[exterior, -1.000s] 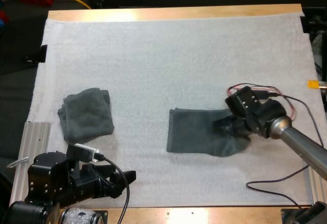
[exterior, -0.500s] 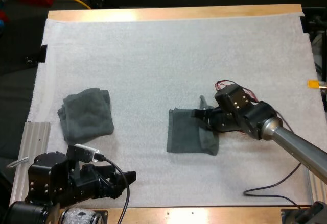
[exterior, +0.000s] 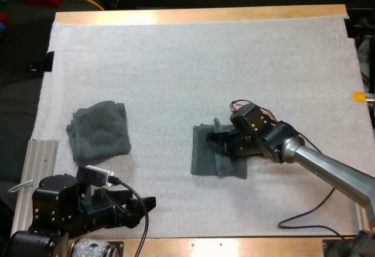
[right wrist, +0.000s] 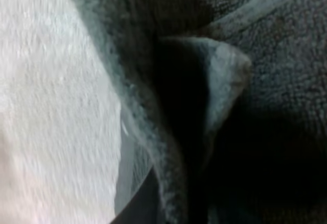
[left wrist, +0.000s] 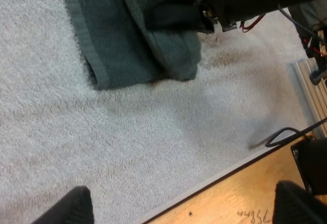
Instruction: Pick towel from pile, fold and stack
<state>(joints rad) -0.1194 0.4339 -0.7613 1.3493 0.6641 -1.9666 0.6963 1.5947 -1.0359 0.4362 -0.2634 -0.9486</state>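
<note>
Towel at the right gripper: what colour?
The half-folded cloth towel is plain dark grey-green, no pattern. Best in left wrist view.

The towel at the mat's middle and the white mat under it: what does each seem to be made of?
The middle towel: likely cotton terry, dark grey-green, matte; the right wrist view shows fuzzy pile and a flatter hemmed edge. The white mat: perhaps soft foam or fleece, matte; its surface looks finely pebbled, with no clear weave.

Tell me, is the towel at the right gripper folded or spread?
Mid-fold: the right gripper holds one end of the towel doubled over the rest.
</note>
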